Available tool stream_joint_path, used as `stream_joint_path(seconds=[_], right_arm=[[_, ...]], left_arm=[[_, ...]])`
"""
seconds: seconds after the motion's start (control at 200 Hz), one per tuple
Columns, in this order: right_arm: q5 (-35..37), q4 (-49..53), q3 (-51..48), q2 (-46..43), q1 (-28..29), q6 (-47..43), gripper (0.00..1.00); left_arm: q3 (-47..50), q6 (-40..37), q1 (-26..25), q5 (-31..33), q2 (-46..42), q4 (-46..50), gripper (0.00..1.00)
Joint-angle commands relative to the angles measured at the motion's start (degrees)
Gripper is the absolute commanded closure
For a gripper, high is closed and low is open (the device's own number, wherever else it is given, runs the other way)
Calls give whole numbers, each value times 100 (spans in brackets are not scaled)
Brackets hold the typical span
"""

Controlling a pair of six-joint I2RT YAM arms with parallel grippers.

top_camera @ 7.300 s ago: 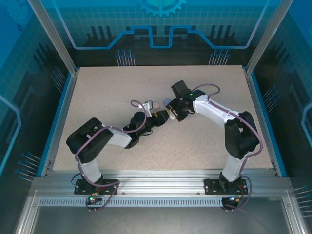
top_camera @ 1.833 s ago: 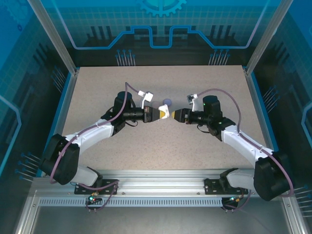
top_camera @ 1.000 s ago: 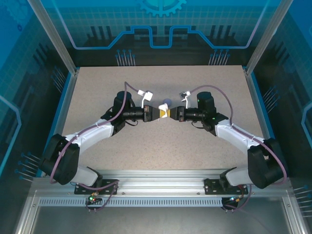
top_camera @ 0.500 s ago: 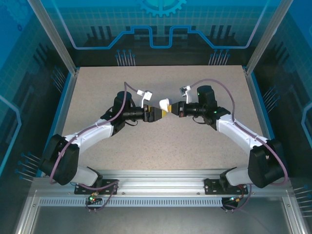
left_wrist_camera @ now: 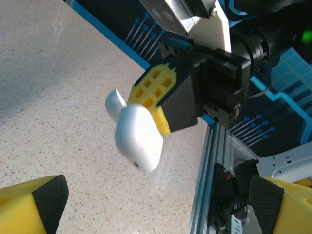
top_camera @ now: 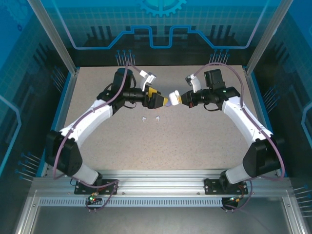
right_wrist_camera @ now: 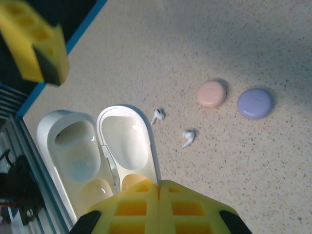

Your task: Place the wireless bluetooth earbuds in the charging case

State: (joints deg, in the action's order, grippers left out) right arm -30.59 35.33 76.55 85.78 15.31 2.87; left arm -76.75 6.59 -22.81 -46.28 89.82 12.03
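- Has just let go on the left: left jaws released and spread wide, nothing between them, just beside the white charging case (right_wrist_camera: 124,139).
- Keeps the right jaws clenched on the case by its lid, swung open, both hollows facing the right wrist camera with no earbud visible in them.
- Has carried the case up from the middle of the surface (top_camera: 195,141), where both pairs of jaws met on it a second ago; now holds it in the air roughly over the middle.
- Lays bare two white earbuds (top_camera: 144,118) near the middle of the surface, side by side but apart, untouched and well clear of the case.
- Shows a pink case (right_wrist_camera: 211,93) and a purple case (right_wrist_camera: 255,103) closed, just beside each other on the surface past those earbuds.
- Reads as the opening step done: case open and steadied in one grip, other side freed.
- Leaves the real work still ahead; probably calls for sending the empty left jaws down for one white earbud, then seating it stem first. Nothing inserted yet.
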Motion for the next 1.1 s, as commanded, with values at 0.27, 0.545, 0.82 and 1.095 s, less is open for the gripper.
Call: stream_joint_path(seconds=[0.27,0.545,0.82,1.095], right_arm=[[-416,1050,461,354,71,-1017,100],[-320,1125,597,558,315,-1078,100],[-250,1151,668,620,350,-1107,100],[-267,1160,723,659,376,-1121,100]], left_arm=[[-1856,-1800,42,-918,1533,3000,14],[-2464,-2331,-41,-1327,2033,3916,31],[-2603,-2573,-175,-1399,2249,4266,46],[-2871,-2736,-300,-1387,2496,4558,54]])
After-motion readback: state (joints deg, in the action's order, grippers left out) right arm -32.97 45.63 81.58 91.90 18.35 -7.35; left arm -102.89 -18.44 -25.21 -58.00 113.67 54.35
